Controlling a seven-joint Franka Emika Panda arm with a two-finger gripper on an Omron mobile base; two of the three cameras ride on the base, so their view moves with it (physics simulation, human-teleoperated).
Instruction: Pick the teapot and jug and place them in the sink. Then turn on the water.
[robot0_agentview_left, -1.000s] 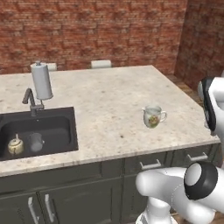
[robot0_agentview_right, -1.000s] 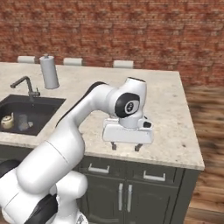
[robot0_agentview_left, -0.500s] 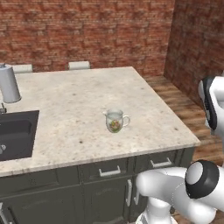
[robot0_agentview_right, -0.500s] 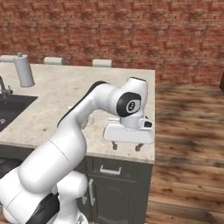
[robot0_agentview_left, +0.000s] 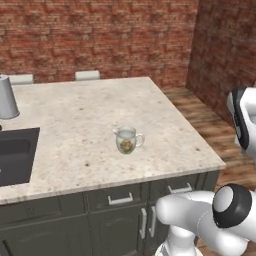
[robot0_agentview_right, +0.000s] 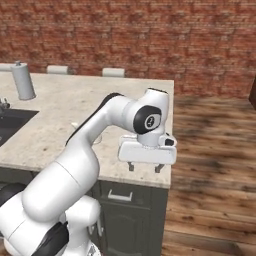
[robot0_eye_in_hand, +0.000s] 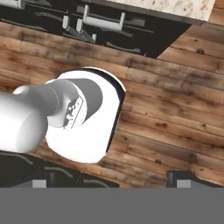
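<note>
The clear glass floral jug (robot0_agentview_left: 128, 140) is seen upright near the speckled stone desk's (robot0_agentview_left: 90, 115) front edge, well apart from the dark sink (robot0_agentview_left: 15, 156) at the left. The pincer (robot0_agentview_right: 146, 168) is held spread and empty in front of the desk, probably kept clear for driving.

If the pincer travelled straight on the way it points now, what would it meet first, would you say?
The pincer points straight down in front of the counter; likely the wooden floor first, though the depth is uncertain.
</note>
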